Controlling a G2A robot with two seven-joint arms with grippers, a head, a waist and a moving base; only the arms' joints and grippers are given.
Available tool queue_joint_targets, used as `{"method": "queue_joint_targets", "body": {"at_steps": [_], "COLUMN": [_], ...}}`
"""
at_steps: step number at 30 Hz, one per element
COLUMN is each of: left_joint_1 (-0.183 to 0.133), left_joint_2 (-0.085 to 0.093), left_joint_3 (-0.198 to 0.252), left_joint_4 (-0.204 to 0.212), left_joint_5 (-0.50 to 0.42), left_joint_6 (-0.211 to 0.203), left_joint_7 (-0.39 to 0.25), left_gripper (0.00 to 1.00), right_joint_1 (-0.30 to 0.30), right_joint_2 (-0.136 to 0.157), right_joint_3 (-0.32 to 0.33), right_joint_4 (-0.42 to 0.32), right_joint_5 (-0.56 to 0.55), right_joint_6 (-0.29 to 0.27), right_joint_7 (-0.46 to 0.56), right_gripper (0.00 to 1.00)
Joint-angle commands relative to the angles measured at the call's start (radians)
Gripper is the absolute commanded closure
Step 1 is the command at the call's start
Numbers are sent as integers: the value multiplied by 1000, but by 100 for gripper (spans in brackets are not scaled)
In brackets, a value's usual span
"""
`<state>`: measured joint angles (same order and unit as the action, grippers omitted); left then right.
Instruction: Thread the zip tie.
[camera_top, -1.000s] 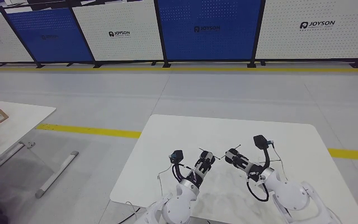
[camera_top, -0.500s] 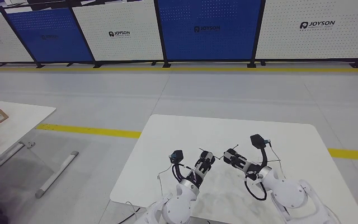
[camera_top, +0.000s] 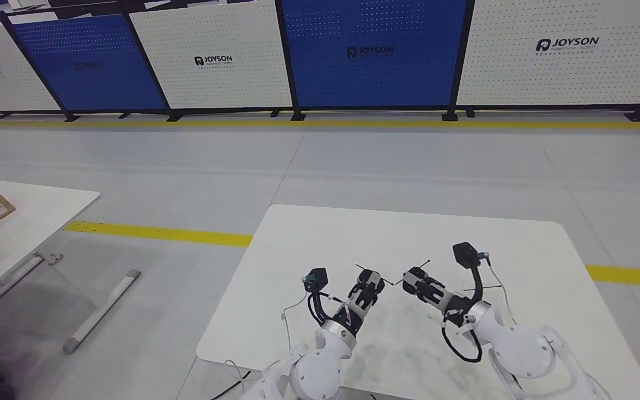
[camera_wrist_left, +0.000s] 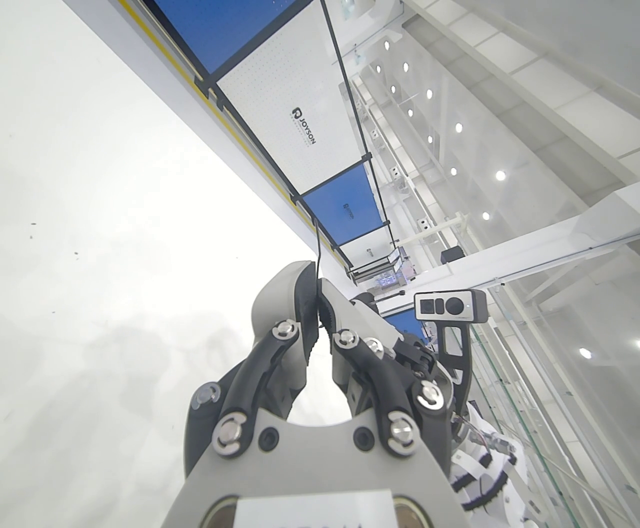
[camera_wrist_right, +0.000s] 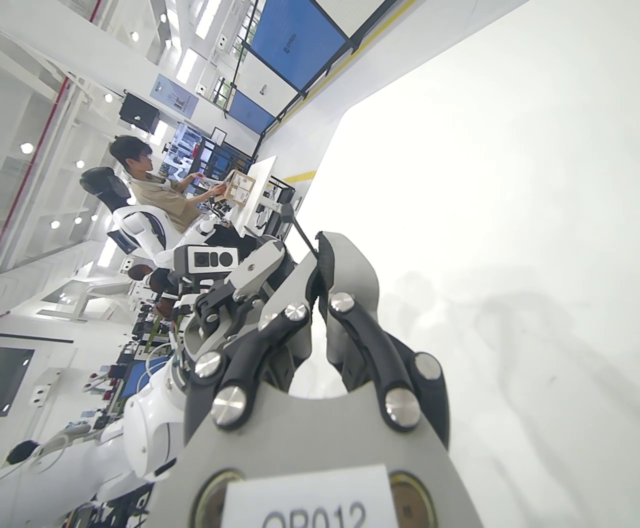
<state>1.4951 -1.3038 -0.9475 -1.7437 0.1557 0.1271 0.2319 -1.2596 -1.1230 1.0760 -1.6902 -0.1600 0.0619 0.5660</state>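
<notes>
Nearest the robot, the left gripper (camera_wrist_left: 317, 281) hangs well above the white table (camera_top: 400, 230) with its jaws pinched together on the zip tie (camera_wrist_left: 318, 246); a thin black run of strap stands straight out past the fingertips, so this hand appears to have the tail end; just beside it, tip facing tip, the right gripper (camera_wrist_right: 315, 261) is likewise clamped down on the tie, and in its wrist view the short length sticking out past the pads ends in the small square head (camera_wrist_right: 287, 210); from above the two grippers sit close together over the near half of the table, the tie bridging the small gap between them and clear of the surface; judged from this, the tie will weigh next to nothing, so the difficulty lies in its form rather than its load; it is a narrow, smooth plastic strip, springy along its length, likely to bow or flick aside if pushed from far back, and liable to twist or slide between the pads; the tail is best held close to its tip, leaving only a short, stiff stub to aim, while the head is best gripped right behind its slot so the opening faces the oncoming tip and stays unobstructed; beyond the table lie a yellow floor line (camera_top: 160, 234) and, farthest off, blue and white panels (camera_top: 375, 50).
</notes>
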Motion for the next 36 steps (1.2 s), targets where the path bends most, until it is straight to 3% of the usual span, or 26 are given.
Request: {"method": "queue_joint_targets", "body": {"at_steps": [1,17,36], "left_joint_1": [0,0,0], "left_joint_2": [0,0,0], "left_joint_3": [0,0,0], "left_joint_4": [0,0,0], "left_joint_5": [0,0,0], "left_joint_6": [0,0,0], "left_joint_7": [0,0,0], "left_gripper": [100,100,100], "right_joint_1": [8,30,-1], "right_joint_2": [-3,-12,-13], "right_joint_3": [-8,-19,10], "right_joint_4": [6,26,1], "right_joint_5": [0,-10,-17], "right_joint_6": [2,27,7], "right_joint_7": [6,25,11], "right_gripper": [100,100,100]}}
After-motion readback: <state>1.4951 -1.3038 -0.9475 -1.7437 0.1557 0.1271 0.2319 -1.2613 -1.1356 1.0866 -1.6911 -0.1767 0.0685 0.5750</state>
